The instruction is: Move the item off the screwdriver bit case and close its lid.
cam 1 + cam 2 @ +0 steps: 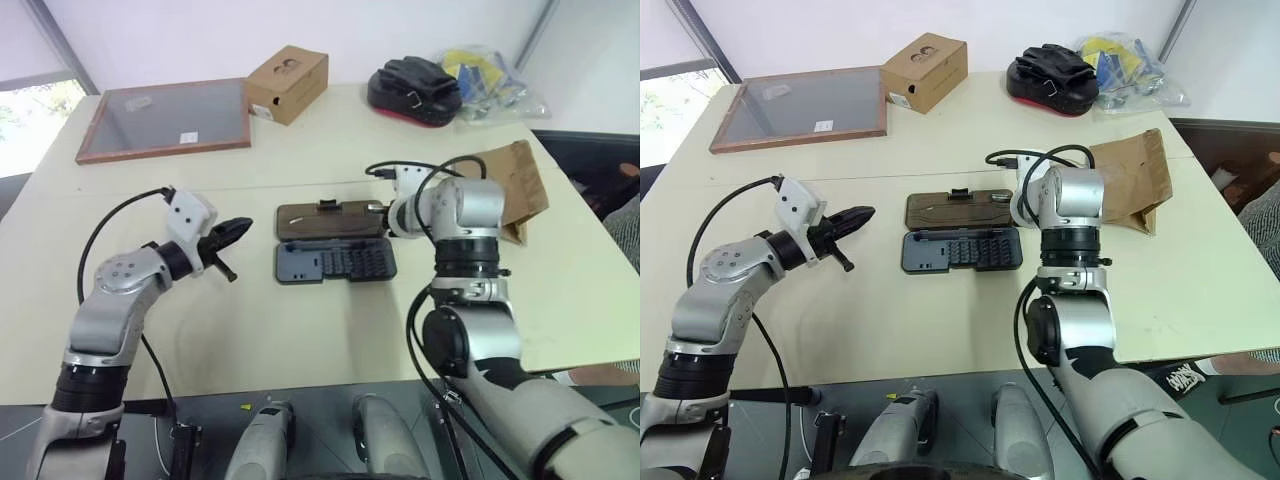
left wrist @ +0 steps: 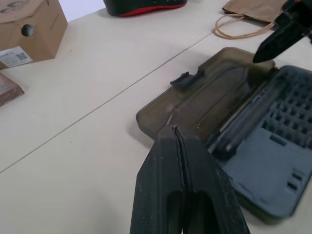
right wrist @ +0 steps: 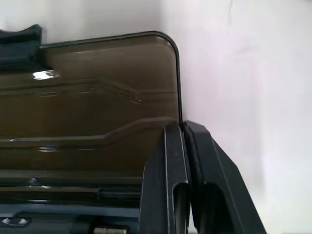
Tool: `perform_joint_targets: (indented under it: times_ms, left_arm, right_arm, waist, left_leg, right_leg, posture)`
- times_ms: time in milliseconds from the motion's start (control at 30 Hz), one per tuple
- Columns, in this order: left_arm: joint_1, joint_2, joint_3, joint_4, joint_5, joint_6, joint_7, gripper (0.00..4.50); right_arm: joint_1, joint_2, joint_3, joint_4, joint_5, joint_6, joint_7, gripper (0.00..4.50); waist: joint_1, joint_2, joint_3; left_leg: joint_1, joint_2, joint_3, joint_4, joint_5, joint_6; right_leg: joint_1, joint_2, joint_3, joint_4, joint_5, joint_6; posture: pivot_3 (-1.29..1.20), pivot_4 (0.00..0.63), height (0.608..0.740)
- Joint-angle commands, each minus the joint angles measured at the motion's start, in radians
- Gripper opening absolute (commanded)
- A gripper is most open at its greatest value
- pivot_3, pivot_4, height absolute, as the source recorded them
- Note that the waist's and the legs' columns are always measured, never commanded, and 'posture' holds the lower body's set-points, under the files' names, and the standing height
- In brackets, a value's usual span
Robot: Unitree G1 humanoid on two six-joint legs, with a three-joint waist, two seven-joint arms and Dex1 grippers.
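Right wrist view has my right gripper [image 3: 184,127] pressed together at the corner of the lid [image 3: 97,97], so the paper bag [image 1: 1132,178] is already off, lying right of the screwdriver bit case [image 1: 962,249], which just needs closing, left gripper [image 1: 862,214] also pinched empty.

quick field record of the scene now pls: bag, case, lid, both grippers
paper bag: off the case, on the table to its right
screwdriver bit case: open, bits showing
lid: folded back flat on the table
right gripper: shut, tips at the lid's right end
left gripper: shut, held left of the case, apart from it
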Motion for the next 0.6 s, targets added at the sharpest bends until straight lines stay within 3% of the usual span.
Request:
perform_joint_targets:
  times_ms: [33,300,600]
  left_arm:
    - [-0.016,0.002,-0.002,-0.012,-0.001,-0.008,-0.011,0.00]
    - [-0.030,0.002,-0.015,-0.001,0.000,-0.007,-0.022,0.00]
    - [-0.021,0.000,-0.013,-0.008,0.000,-0.008,-0.016,0.00]
  right_arm:
    - [-0.002,0.067,-0.023,-0.133,0.006,0.046,-0.024,0.03]
    - [0.058,0.178,-0.050,-0.224,-0.001,0.046,-0.077,0.03]
    - [0.093,0.193,-0.072,-0.233,-0.030,0.046,-0.135,0.03]
  waist:
    - [0.001,0.000,0.000]
    - [0.001,0.000,0.000]
    - [0.002,0.000,0.000]
  left_leg:
    - [0.000,0.000,0.000,0.000,0.000,0.000]
    - [0.000,0.000,0.001,0.000,0.000,0.000]
    - [0.000,0.000,0.001,0.000,0.000,0.000]
  right_leg:
    - [0.000,0.000,0.000,0.000,0.000,0.000]
    - [0.000,0.000,0.000,0.000,0.000,0.000]
    - [0.000,0.000,0.000,0.000,0.000,0.000]
  posture:
    - [0.00,0.150,0.740]
    - [0.00,0.150,0.740]
    - [0.00,0.150,0.740]
